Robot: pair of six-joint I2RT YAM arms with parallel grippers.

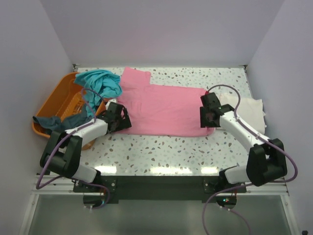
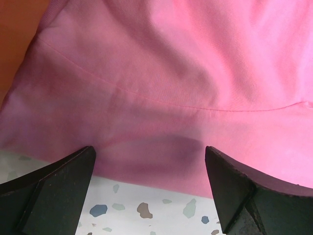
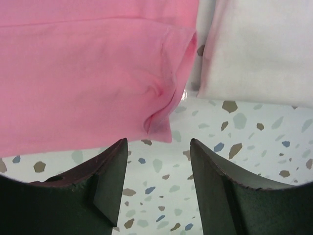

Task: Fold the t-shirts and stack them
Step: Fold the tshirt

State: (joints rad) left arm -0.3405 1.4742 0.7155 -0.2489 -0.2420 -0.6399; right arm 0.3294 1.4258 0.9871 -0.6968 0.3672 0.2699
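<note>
A pink t-shirt (image 1: 164,110) lies spread flat across the middle of the table. My left gripper (image 1: 119,117) stands wide open at the shirt's near left edge. In the left wrist view the pink cloth (image 2: 171,73) lies just beyond the gripper (image 2: 149,161), with nothing between the fingers. My right gripper (image 1: 209,117) is open at the shirt's near right corner. That rumpled corner (image 3: 161,125) lies loose on the table just ahead of the gripper (image 3: 159,147). A cream-white t-shirt (image 1: 247,107) lies folded at the right. A teal t-shirt (image 1: 100,84) and a dark slate-blue one (image 1: 54,122) hang over the basket.
An orange plastic basket (image 1: 58,105) sits at the table's left edge. The speckled table (image 1: 161,152) shows bare in front of the pink shirt. White walls close in the back and both sides. The cream-white shirt (image 3: 259,49) lies right beside the pink corner.
</note>
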